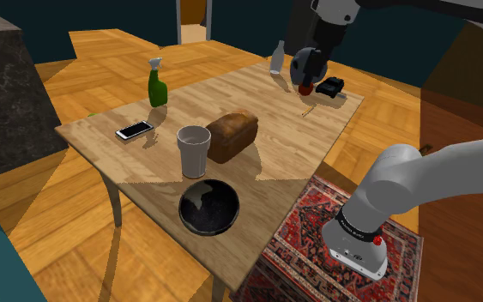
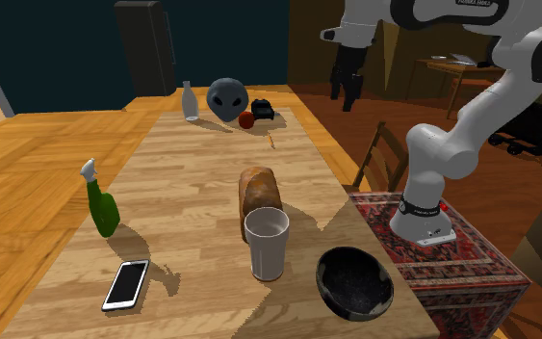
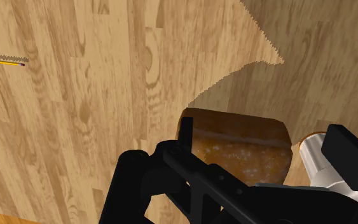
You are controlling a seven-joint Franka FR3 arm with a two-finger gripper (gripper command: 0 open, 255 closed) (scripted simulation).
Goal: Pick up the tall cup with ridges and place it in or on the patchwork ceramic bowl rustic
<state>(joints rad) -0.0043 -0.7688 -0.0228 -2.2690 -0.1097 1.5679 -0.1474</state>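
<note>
The tall cup is pale grey-white and stands upright near the table's front end, beside a brown bread loaf. The bowl is glossy black and empty, and sits just in front of the cup by the table edge. My gripper hangs open high above the table's edge on my side, about midway along, holding nothing. In the wrist view the gripper has its fingers apart, looking down on the loaf, with the cup partly hidden behind one finger.
On the wooden table lie a white phone, a green spray bottle, a clear bottle, a grey mask-like object, a red ball and a pencil. A red rug lies under my stand.
</note>
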